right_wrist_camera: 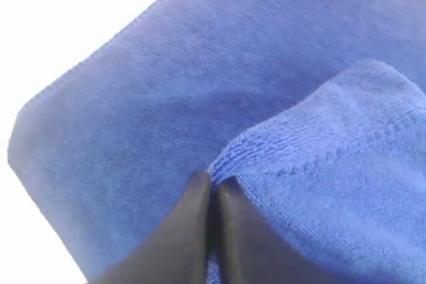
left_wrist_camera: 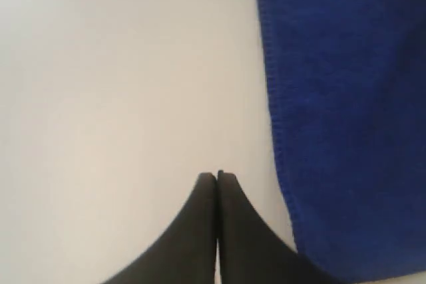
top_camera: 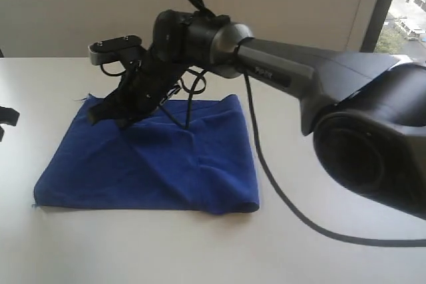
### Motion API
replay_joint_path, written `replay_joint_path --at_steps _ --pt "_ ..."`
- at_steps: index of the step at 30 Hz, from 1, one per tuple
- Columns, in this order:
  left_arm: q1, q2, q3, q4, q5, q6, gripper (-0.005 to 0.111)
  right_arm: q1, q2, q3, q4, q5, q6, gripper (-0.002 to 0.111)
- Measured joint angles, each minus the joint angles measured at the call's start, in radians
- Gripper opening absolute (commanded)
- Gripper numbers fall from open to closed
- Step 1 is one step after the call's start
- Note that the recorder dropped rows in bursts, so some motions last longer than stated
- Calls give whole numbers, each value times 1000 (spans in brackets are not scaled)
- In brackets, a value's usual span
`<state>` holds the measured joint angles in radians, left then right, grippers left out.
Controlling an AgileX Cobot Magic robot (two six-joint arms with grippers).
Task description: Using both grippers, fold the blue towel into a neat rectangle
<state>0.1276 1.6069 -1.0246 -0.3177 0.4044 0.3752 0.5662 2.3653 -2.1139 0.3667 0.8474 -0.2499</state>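
The blue towel [top_camera: 160, 164] lies on the white table [top_camera: 133, 244], folded over with its doubled edge toward the front right. My right gripper [top_camera: 100, 116] has reached across to the towel's far left corner. In the right wrist view the right gripper [right_wrist_camera: 214, 181] is shut on the stitched hem of the blue towel [right_wrist_camera: 319, 157], and that edge is lifted over the flat layer beneath. At the left edge of the exterior view sits my left gripper [top_camera: 5, 119]. The left gripper [left_wrist_camera: 217, 176] is shut and empty over bare table, beside the blue towel's [left_wrist_camera: 346, 118] hem.
The right arm's bulky housing [top_camera: 373, 138] fills the right side of the exterior view. Its black cable [top_camera: 299, 221] trails across the table in front of the towel's right end. A pale wall stands behind, with a window strip [top_camera: 406, 4] at the upper right.
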Motion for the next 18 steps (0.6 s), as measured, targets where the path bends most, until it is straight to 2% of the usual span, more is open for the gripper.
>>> replay_joint_path --at_steps 5,10,18 --pt "45 0 0 0 -4 0 0 20 67 -93 11 -19 50 0" --pt "46 0 0 0 -21 0 0 22 137 -246 32 -41 110 0" --pt "46 0 0 0 -27 0 0 24 206 -324 117 -60 117 0"
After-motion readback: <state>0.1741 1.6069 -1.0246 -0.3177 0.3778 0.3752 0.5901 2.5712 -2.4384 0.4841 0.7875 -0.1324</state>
